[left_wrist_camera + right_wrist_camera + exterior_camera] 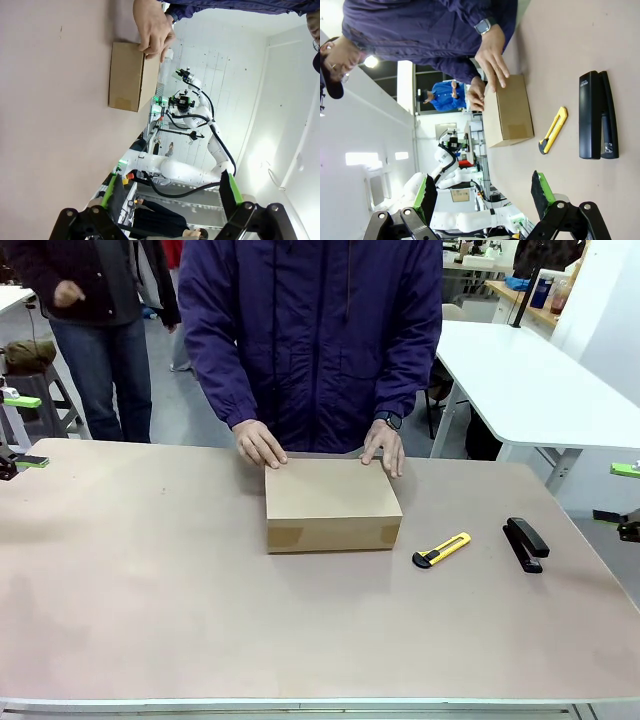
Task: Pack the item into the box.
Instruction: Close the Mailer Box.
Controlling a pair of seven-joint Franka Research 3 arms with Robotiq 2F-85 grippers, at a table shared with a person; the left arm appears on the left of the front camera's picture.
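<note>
closed cardboard box (332,504) looks light but stiff, grab it by the short sides; both grippers (170,200) (482,195) spread wide, empty

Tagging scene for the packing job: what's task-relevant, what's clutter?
Job:
- box, lid closed, both the person's hands on its far edge

Lying about:
- yellow utility knife, on the robot's right of the box
- black stapler, farther right

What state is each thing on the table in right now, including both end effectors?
box: lid closed, person's hands resting on its far edge
utility knife: lying flat, untouched
stapler: closed, lying flat
left end effector: open, empty
right end effector: open, empty
</note>
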